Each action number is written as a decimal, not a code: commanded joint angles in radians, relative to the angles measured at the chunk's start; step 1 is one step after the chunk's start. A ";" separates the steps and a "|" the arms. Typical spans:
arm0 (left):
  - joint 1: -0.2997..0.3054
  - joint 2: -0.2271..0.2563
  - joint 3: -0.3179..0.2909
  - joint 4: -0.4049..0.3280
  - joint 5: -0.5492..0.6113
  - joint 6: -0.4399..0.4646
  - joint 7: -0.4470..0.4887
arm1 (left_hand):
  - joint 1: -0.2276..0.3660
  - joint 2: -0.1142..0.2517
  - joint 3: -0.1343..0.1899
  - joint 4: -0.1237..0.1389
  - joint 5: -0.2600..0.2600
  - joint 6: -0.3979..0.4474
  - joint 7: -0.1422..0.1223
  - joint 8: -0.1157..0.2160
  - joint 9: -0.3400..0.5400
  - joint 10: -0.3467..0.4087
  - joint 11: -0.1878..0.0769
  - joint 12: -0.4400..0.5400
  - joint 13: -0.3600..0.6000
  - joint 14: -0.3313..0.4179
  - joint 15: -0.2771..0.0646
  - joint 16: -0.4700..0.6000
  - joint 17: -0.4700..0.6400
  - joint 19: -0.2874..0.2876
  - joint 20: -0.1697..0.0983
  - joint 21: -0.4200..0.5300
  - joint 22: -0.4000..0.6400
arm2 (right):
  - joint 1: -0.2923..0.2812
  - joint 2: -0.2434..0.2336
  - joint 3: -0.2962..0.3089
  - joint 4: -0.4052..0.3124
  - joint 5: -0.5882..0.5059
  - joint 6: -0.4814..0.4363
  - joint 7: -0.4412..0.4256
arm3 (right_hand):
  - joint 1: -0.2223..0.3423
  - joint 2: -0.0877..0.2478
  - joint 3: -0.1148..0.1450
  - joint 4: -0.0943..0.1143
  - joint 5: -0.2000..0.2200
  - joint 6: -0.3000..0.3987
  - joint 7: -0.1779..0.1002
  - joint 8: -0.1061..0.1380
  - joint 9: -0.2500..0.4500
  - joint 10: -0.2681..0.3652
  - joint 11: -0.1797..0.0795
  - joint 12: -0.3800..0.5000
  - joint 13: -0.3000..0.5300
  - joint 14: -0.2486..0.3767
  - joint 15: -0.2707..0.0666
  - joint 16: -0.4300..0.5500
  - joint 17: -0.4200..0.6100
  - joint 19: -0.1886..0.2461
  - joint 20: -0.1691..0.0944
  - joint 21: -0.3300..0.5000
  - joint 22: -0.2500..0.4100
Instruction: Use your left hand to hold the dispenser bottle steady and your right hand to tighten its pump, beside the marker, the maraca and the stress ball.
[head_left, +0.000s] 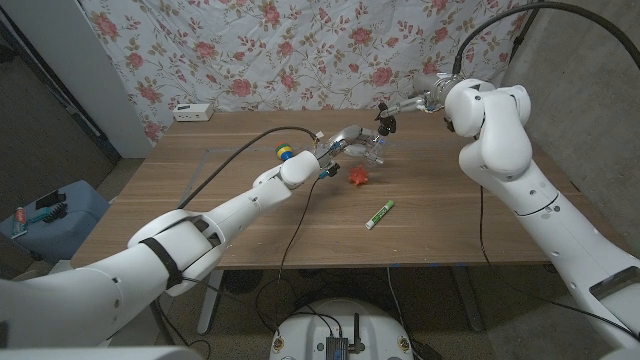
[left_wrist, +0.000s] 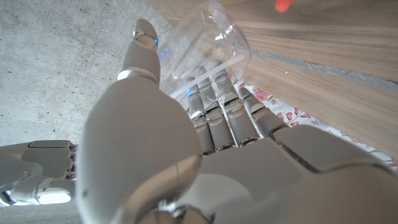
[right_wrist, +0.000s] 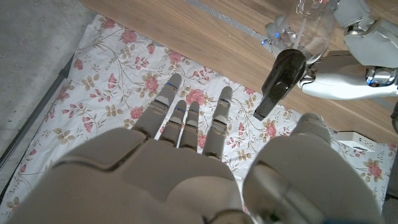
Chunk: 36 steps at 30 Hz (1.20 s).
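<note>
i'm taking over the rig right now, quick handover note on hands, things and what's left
Left hand: holds the clear dispenser bottle, fingers wrapped around it.
Right hand: open, fingers spread, close to the black pump but not gripping it.
On the table: marker nearest the front, red stress ball by the bottle, maraca behind the left wrist.
Done: bottle steadied. Left: grip the pump and tighten it.
</note>
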 joint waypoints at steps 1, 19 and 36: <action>0.002 0.015 -0.005 -0.037 -0.006 0.034 -0.019 | -0.016 0.123 0.142 0.134 0.002 0.202 -0.053 0.007 0.004 0.072 -0.060 0.008 0.004 0.069 -0.126 0.004 0.004 0.002 -0.089 -0.001 0.002 | -0.011 -0.143 0.031 -0.043 0.222 0.039 -0.136 | 0.027 0.003 0.003 -0.012 0.007 -0.007 -0.037 0.004 0.003 -0.013 -0.011 0.005 0.005 -0.008 -0.001 0.005 -0.001 -0.011 0.003 0.000 -0.001; -0.021 -0.017 -0.004 0.023 -0.046 0.035 -0.068 | -0.016 0.121 0.143 0.134 0.002 0.208 -0.057 0.007 0.004 0.069 -0.061 0.006 0.003 0.067 -0.127 0.001 0.002 0.003 -0.088 -0.001 0.002 | -0.003 -0.311 0.023 -0.012 0.395 0.158 -0.355 | 0.203 0.019 0.034 -0.097 0.020 -0.076 -0.078 0.020 0.001 -0.078 -0.059 0.009 0.006 -0.058 -0.025 0.008 -0.004 -0.050 -0.002 0.000 -0.001; -0.064 -0.060 -0.003 0.131 -0.082 -0.007 -0.114 | -0.018 0.119 0.142 0.134 0.002 0.210 -0.056 0.006 0.004 0.073 -0.063 0.006 0.001 0.066 -0.129 0.000 0.001 0.003 -0.087 0.000 0.002 | -0.003 -0.391 0.025 0.101 0.477 0.352 -0.592 | 0.401 0.004 0.046 -0.144 0.023 -0.095 -0.080 0.025 0.001 -0.107 -0.166 0.018 0.009 -0.084 -0.128 0.013 -0.005 -0.098 -0.071 0.000 0.001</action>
